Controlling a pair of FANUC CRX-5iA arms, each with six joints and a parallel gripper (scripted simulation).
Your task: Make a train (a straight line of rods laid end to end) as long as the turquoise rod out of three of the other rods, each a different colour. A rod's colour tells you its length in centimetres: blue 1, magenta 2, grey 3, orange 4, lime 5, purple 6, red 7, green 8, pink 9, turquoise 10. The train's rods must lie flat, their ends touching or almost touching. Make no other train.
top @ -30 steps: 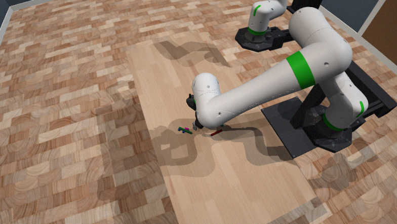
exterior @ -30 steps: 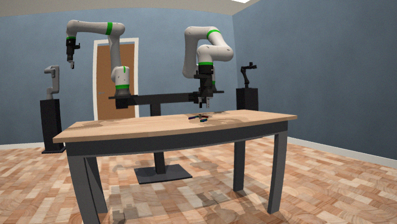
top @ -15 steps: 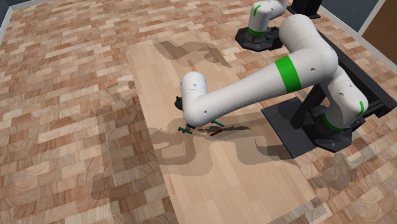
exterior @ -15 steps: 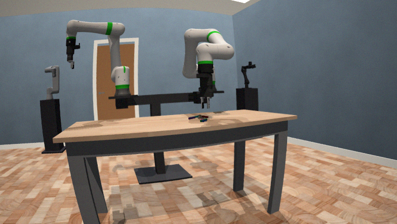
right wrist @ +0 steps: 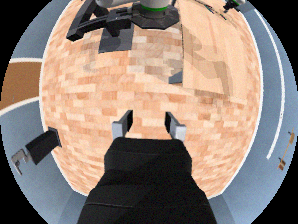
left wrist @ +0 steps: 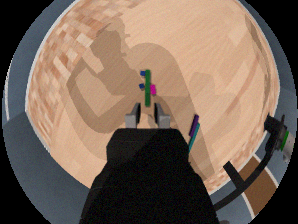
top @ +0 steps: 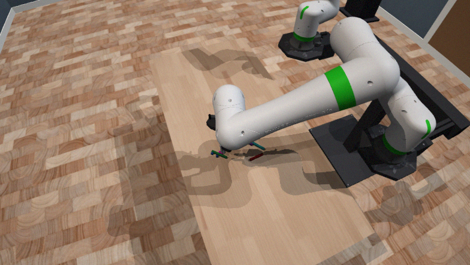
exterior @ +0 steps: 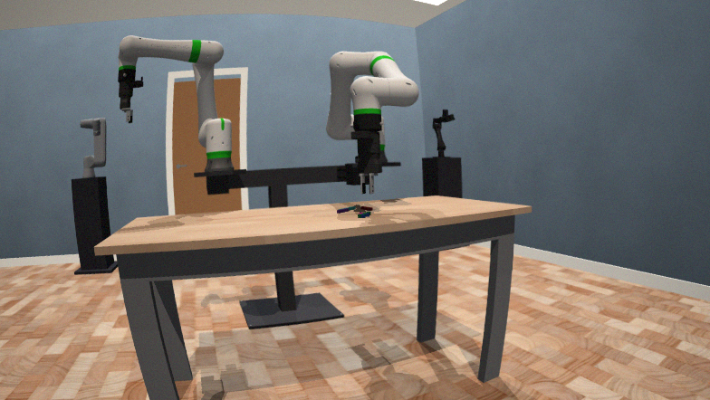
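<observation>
A green rod lies on the table. Two short blue rods are close beside it on one side. A magenta rod is close beside it on the other. A turquoise rod and a purple rod lie side by side, nearly parallel. A red rod lies apart from these. My left gripper is partly open and empty, above the table near one end of the green rod. My right gripper is open and empty, high up away from the rods.
The wooden table carries all the rods. The left arm hangs over them and partly covers that area in the top view. Arm shadows fall across the rods. The table's long edge is not far from the green rod.
</observation>
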